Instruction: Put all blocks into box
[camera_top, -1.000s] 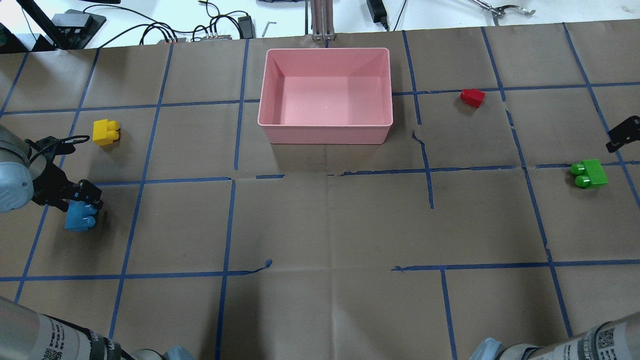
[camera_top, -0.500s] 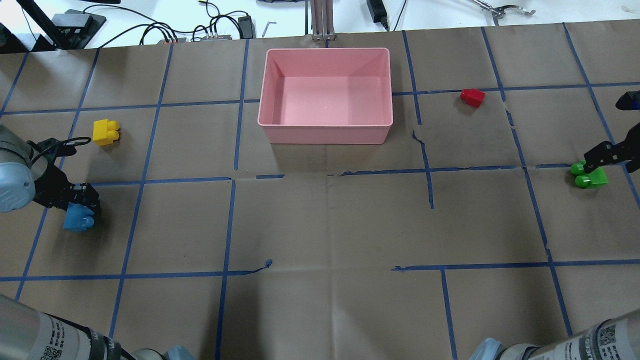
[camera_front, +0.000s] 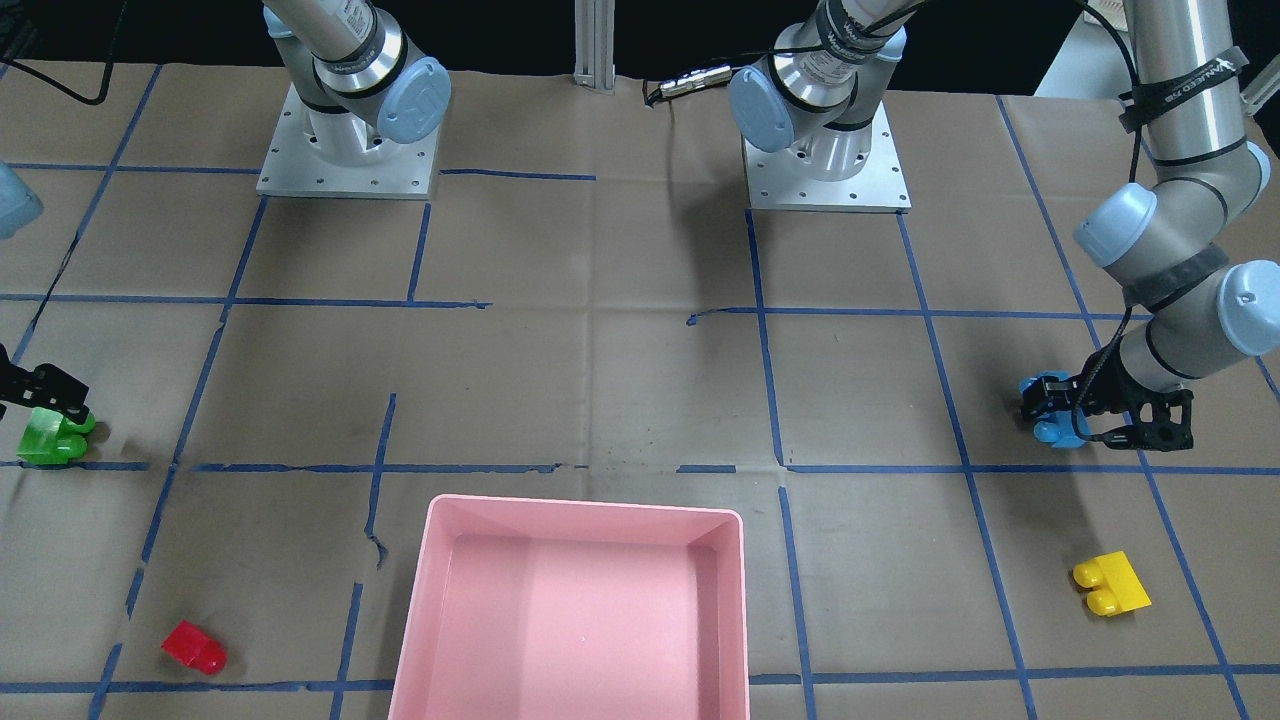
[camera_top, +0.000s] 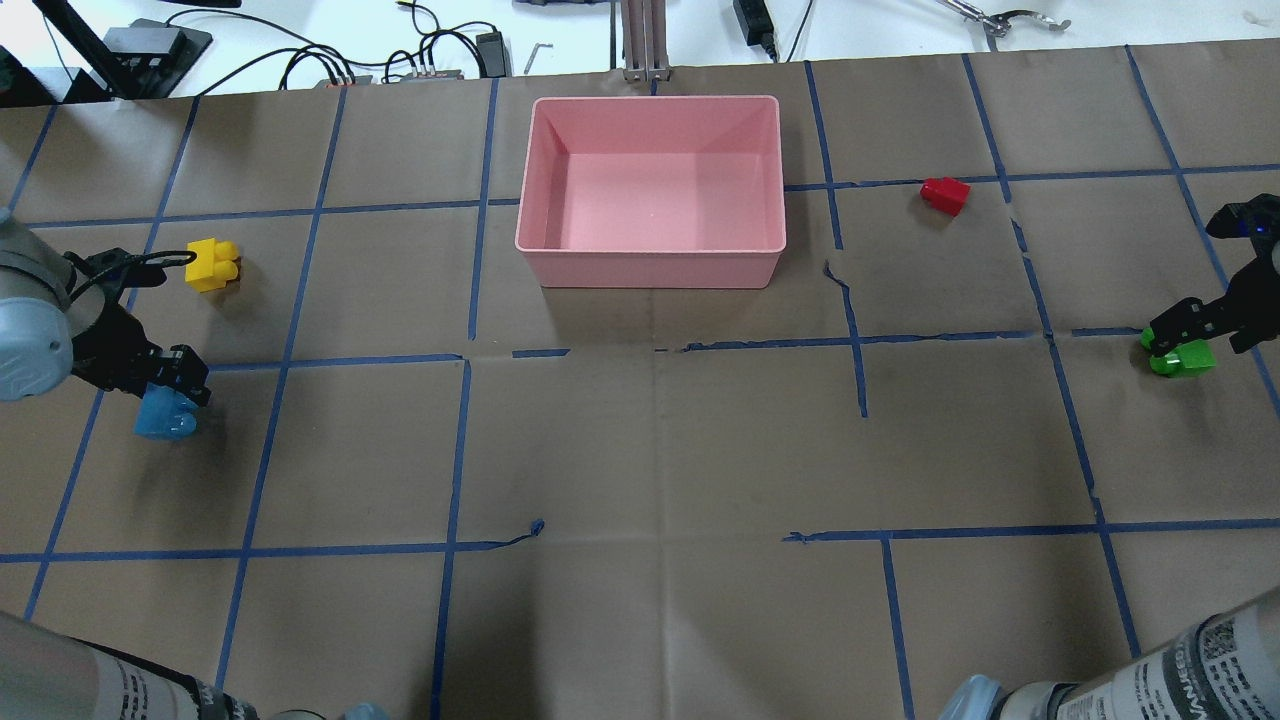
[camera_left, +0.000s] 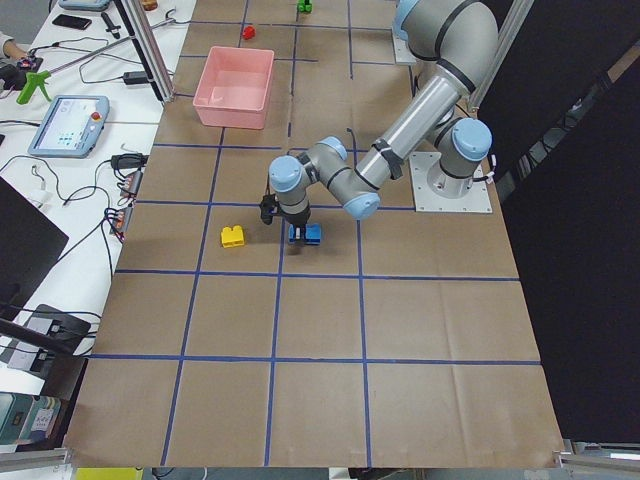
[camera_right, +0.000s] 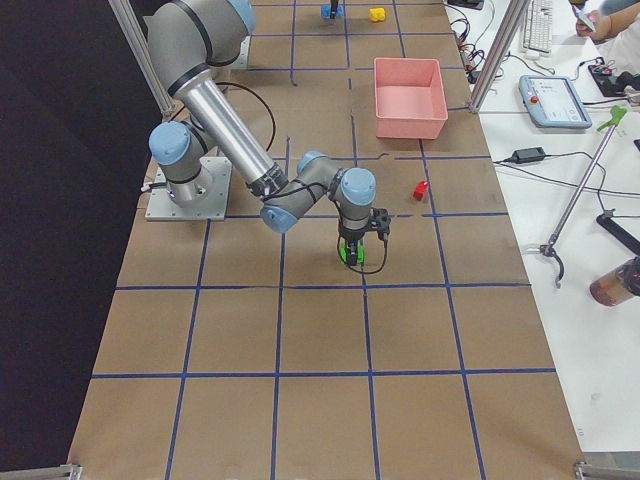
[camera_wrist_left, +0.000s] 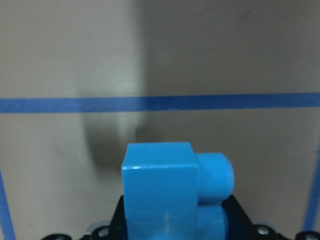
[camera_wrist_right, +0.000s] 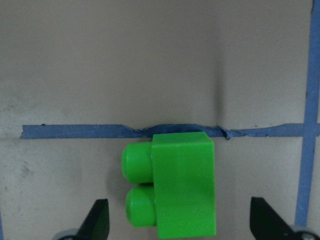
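Note:
My left gripper (camera_top: 170, 385) is shut on the light blue brick (camera_top: 165, 415), which shows close up in the left wrist view (camera_wrist_left: 160, 195), a little above the paper. My right gripper (camera_top: 1185, 335) is open, low over the green brick (camera_top: 1180, 358). Its fingers stand either side of that brick (camera_wrist_right: 180, 185), which lies on the table. The yellow brick (camera_top: 210, 264) lies far left, beyond my left gripper. The red brick (camera_top: 945, 193) lies right of the pink box (camera_top: 650, 260), which holds nothing.
The table is covered in brown paper with blue tape lines. Cables and tools (camera_top: 420, 60) lie beyond the far edge, behind the box. The two arm bases (camera_front: 345, 150) stand at the robot's side of the table.
My left gripper closed on the blue brick and raised it slightly toward the far side. My right gripper came in from the right edge and settled over the green brick.

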